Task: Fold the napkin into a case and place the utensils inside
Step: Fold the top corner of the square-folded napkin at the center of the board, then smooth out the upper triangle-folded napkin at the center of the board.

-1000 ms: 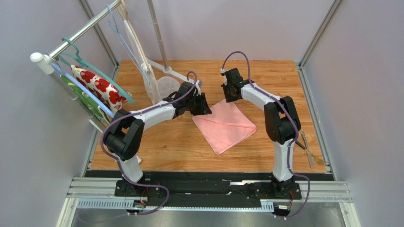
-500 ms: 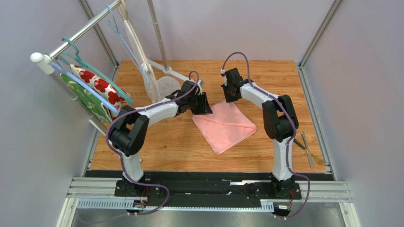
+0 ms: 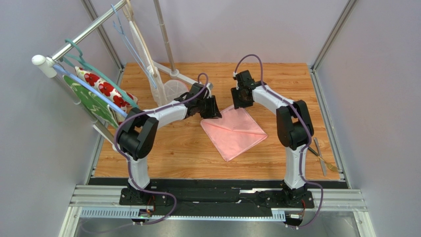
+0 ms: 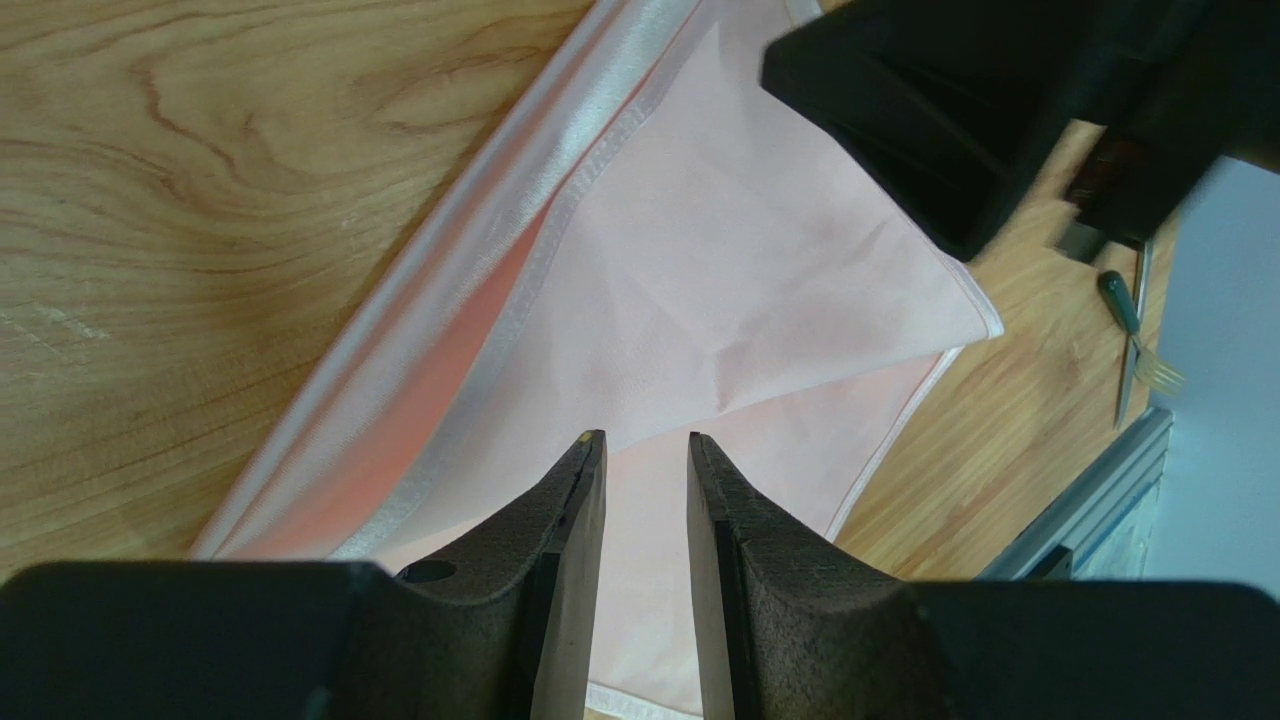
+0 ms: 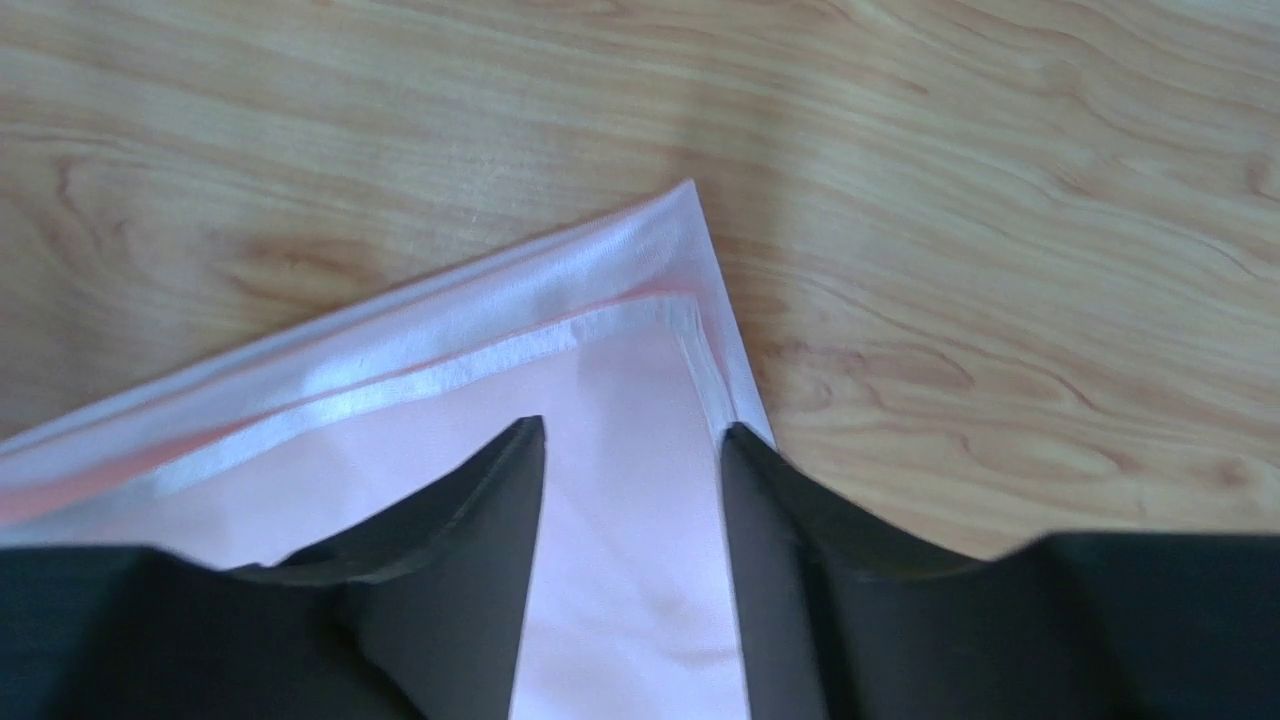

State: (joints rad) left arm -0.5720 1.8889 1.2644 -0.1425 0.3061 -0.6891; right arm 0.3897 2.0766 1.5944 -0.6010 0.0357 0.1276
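Observation:
The pink napkin point(image 3: 234, 131) lies folded flat on the wooden table, its layered hems showing along the far edges. My left gripper point(image 3: 211, 109) hovers over its left corner, and in the left wrist view the left gripper point(image 4: 646, 443) is open a narrow gap, with only the napkin point(image 4: 721, 255) below it. My right gripper point(image 3: 240, 101) is at the far corner; in the right wrist view the right gripper point(image 5: 631, 435) stands open above the flat napkin point(image 5: 601, 375), holding nothing. The utensils point(image 3: 323, 157) lie at the table's right edge, and the utensils point(image 4: 1130, 338) also show in the left wrist view.
A rack point(image 3: 74, 42) at the left carries hangers, a white cloth with red flowers point(image 3: 101, 88) and a green cloth point(image 3: 91, 106). A white stand base point(image 3: 173, 86) sits behind the left gripper. Grey walls enclose the table on three sides.
The right gripper has opened and let go of the napkin's far corner, which now lies flat. The left arm's elbow has swung slightly right; its gripper stays over the left corner.

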